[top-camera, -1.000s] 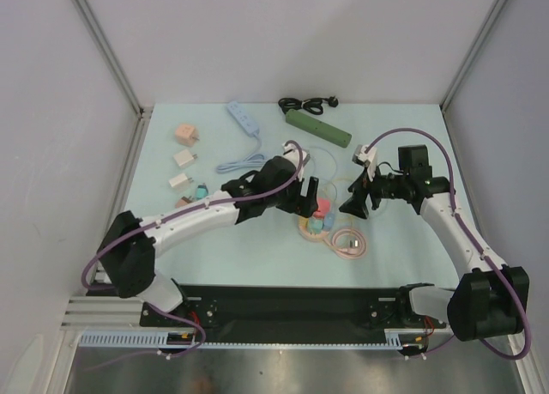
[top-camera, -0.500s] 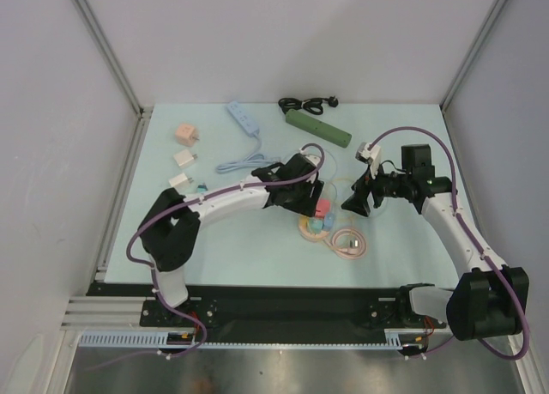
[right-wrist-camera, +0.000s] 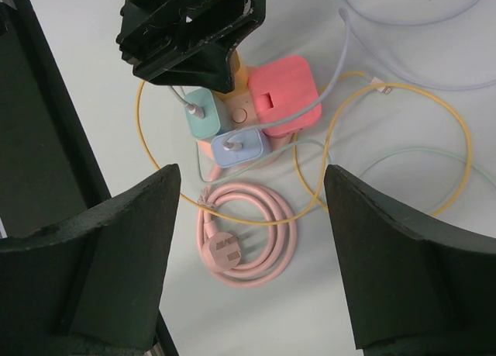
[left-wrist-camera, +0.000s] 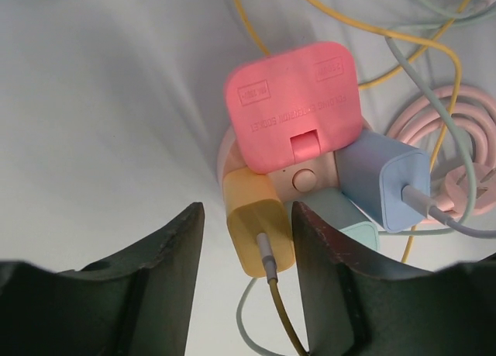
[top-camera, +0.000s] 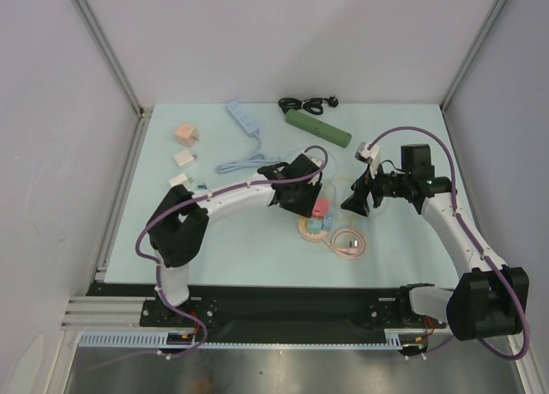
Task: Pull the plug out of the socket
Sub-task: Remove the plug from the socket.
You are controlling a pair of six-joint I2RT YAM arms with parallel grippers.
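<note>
A pink multi-socket (left-wrist-camera: pixel 304 178) lies on the table with several plugs in it: a yellow plug (left-wrist-camera: pixel 258 228), a big pink-red plug (left-wrist-camera: pixel 294 104), a blue plug (left-wrist-camera: pixel 384 178) and a green plug (left-wrist-camera: pixel 353 224). My left gripper (left-wrist-camera: pixel 246 278) straddles the yellow plug. Its right finger (left-wrist-camera: pixel 325 255) touches the plug's side, while a gap remains at the left finger (left-wrist-camera: pixel 174 255). In the top view my left gripper (top-camera: pixel 310 200) sits on the socket cluster (top-camera: pixel 321 215). My right gripper (top-camera: pixel 356 201) hovers open just right of it, with nothing between its fingers (right-wrist-camera: pixel 147 240).
A coiled pink cord (right-wrist-camera: pixel 244 236) with its own plug lies in front of the socket. Yellow and pale green cables (right-wrist-camera: pixel 457 139) loop around it. A green power strip (top-camera: pixel 319 129), a blue power strip (top-camera: pixel 242 117), a black cable (top-camera: pixel 309 104) and small chargers (top-camera: pixel 184 158) lie further back.
My left arm lowered onto the socket cluster. Its jaws have narrowed around the yellow plug. The right arm stayed still.
</note>
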